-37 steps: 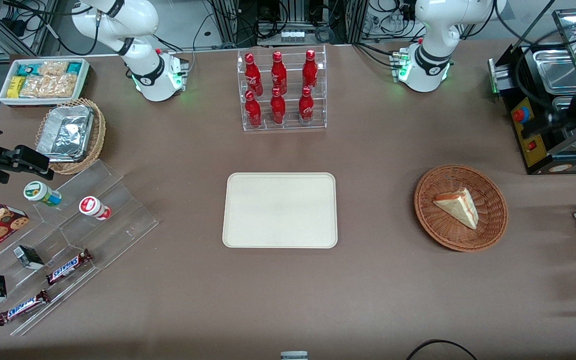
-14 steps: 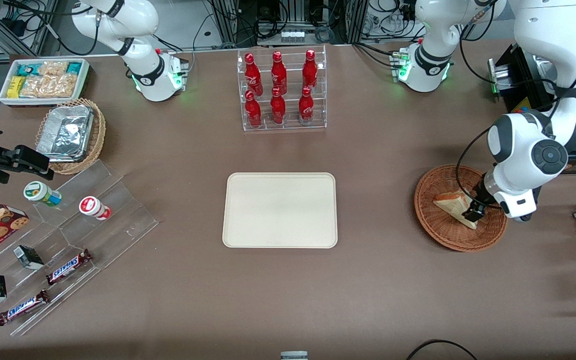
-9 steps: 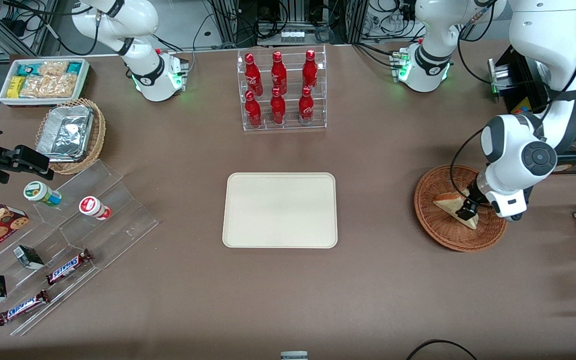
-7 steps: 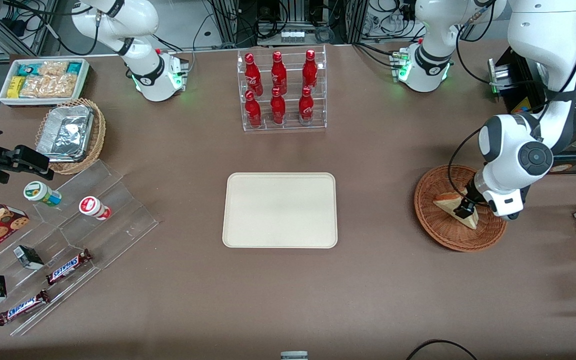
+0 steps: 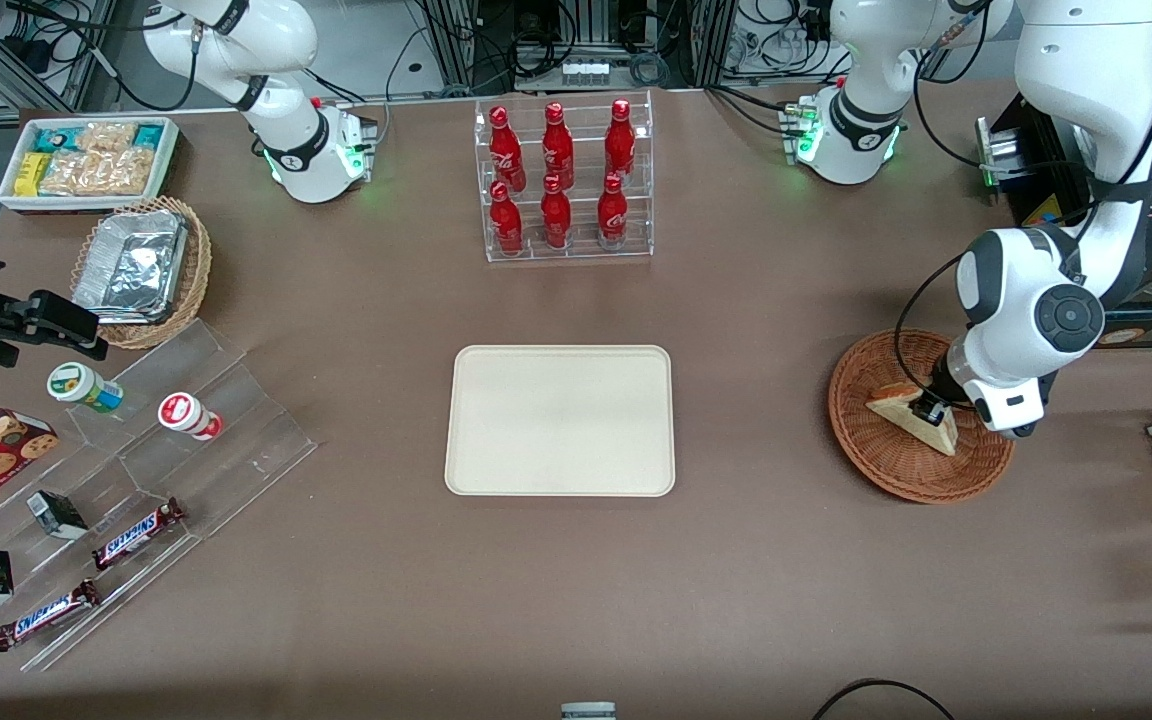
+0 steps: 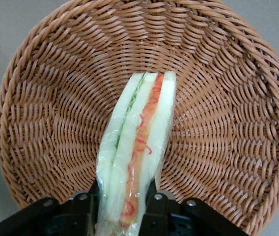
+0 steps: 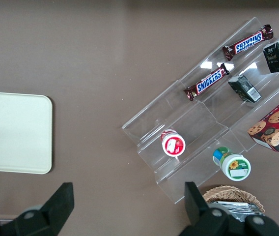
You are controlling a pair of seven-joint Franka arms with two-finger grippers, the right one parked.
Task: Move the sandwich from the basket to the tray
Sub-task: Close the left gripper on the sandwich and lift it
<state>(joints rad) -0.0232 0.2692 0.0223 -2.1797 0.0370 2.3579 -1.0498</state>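
Sandwich wedge of white bread (image 5: pixel 921 418), wrapped in clear film with red and orange filling showing along its cut edge, stands on edge in the round reddish-brown woven wicker basket (image 5: pixel 886 470), toward the working arm's end of the table. The left arm's black two-finger pincer (image 5: pixel 929 408) is down inside that basket, right at the sandwich. In the wrist view the pincer (image 6: pixel 121 205) has one finger (image 6: pixel 84 211) against each bread face, touching the wrapped wedge at its broad end, so it is closed narrowly on the sandwich (image 6: pixel 137 147); the rest of the wedge runs away from the pincer across the woven floor of the basket (image 6: pixel 228 123), which holds nothing else.

Well apart from the pincer, toward the parked arm, the flat cream-beige rectangular tray with rounded corners (image 5: pixel 560 420) lies with nothing on it. Farther from the front camera than the tray, a clear acrylic rack (image 5: pixel 567 180) holds six red bottles in two rows. Much farther from the pincer, at the parked arm's end, a white bin (image 5: pixel 86 160) is filled with snack packets, and nearer the camera than it a lighter wicker basket (image 5: pixel 151 275) carries a foil container. Nearer still, a clear stepped acrylic stand (image 5: pixel 176 420) bears two small round tubs, two chocolate bars, small dark boxes and a red cookie box.
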